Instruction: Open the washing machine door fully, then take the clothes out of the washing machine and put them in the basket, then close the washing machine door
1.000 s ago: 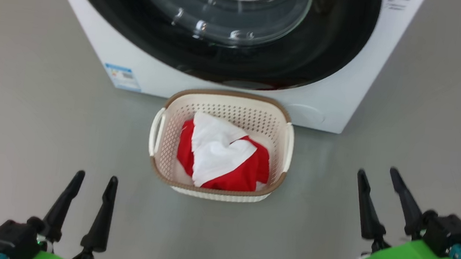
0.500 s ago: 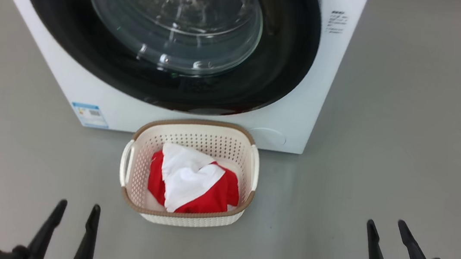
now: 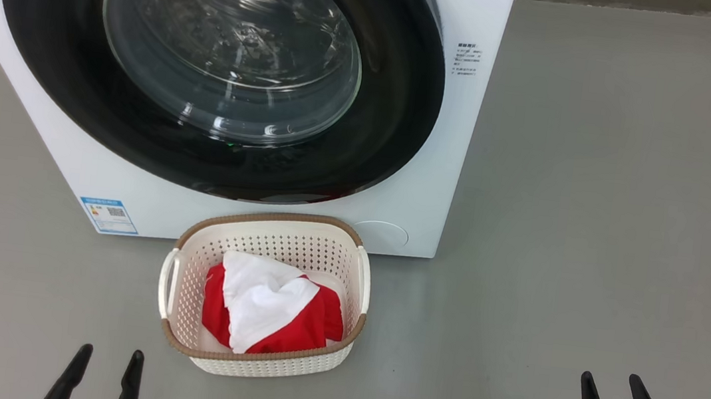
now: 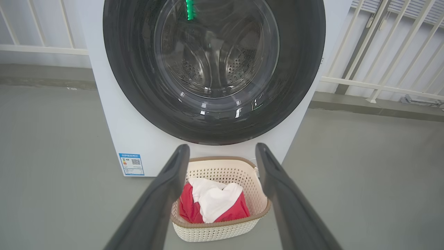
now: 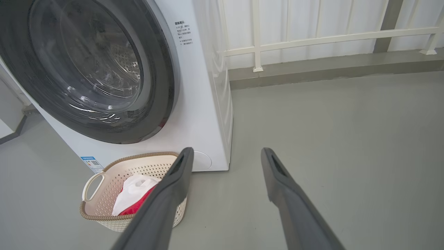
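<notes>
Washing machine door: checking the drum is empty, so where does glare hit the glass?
Head view: white glints low on the washing machine door, drum holes readable. Left wrist view: green streak at top. Right wrist view: pale streaks low down.

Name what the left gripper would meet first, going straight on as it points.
Probably the washing machine's door, passing above the basket. Depth is unclear.

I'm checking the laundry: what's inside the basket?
Inside the basket lie crumpled red clothes with a white piece bunched over the top. Perforated walls show around them. The basket's bottom under the pile, and anything beneath the pile, is covered.
</notes>
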You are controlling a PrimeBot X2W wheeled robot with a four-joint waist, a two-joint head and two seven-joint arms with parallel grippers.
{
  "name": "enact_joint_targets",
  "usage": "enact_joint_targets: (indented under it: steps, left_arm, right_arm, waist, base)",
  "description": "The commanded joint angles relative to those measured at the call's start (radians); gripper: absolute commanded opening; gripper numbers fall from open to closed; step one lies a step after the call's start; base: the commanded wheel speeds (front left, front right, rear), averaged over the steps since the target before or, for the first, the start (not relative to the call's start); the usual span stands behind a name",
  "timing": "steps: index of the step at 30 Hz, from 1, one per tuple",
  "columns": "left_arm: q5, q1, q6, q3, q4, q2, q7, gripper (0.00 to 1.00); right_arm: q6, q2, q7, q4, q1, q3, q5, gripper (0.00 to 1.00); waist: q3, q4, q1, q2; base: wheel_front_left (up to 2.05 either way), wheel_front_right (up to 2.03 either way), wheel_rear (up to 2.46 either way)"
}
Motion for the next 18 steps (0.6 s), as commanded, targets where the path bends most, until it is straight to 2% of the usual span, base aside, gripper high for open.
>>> enact_joint_targets:
  steps: [1, 18]
  left_arm:
    - [0.006, -0.016, -0.005, 0.041, -0.025, 0.009, -0.009, 1.0]
    - [-0.017, -0.012, -0.005, 0.046, -0.013, 0.012, -0.009, 1.0]
  right_arm:
    - [-0.001, -0.013, -0.004, -0.027, -0.012, 0.021, 0.0, 1.0]
    - [-0.001, -0.013, -0.004, -0.023, -0.021, 0.034, 0.012, 1.0]
  waist:
    - [0.0, -0.002, 0.0, -0.0001]
    - [-0.002, -0.004, 0.0, -0.0001]
  base:
    - [0.0, 0.0, 0.0]
    - [0.0, 0.0, 0.0]
